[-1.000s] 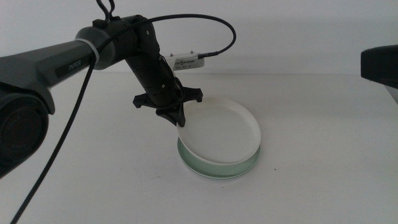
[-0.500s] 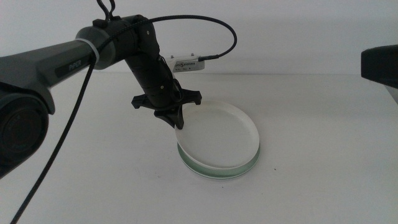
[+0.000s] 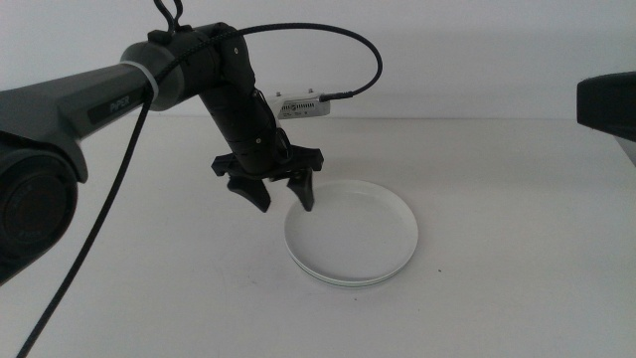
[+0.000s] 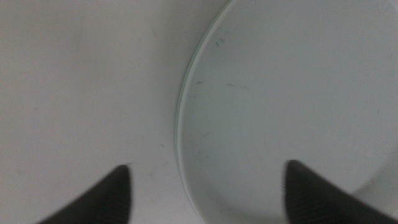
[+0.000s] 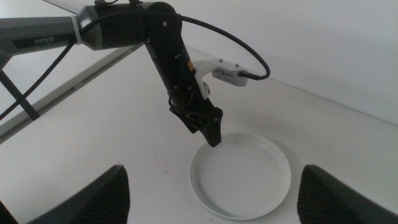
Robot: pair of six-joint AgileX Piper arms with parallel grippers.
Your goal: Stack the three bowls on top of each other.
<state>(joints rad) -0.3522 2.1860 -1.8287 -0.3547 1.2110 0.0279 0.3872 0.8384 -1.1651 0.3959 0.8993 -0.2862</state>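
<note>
The white bowl (image 3: 354,233) lies flat on top of the stack at the table's middle. Only a thin rim (image 3: 348,282) of the bowls beneath shows at the stack's near edge, so the grey and mint bowls are nearly hidden. My left gripper (image 3: 286,206) hangs open just above the white bowl's left rim, one finger outside it and one over the inside, holding nothing. The left wrist view has the left gripper (image 4: 207,168) straddling that bowl's (image 4: 298,93) rim. The right gripper (image 5: 214,171) waits open, high and far back, looking at the stack (image 5: 242,177).
A small white device (image 3: 303,102) with a black cable is mounted on the left arm. The right arm's dark body (image 3: 606,99) shows at the right edge. A metal rail (image 5: 74,81) runs along the table's left side.
The left gripper opened and let go of the white bowl's left rim. The bowl dropped from tilted to flat on the stack, covering the mint bowl.
</note>
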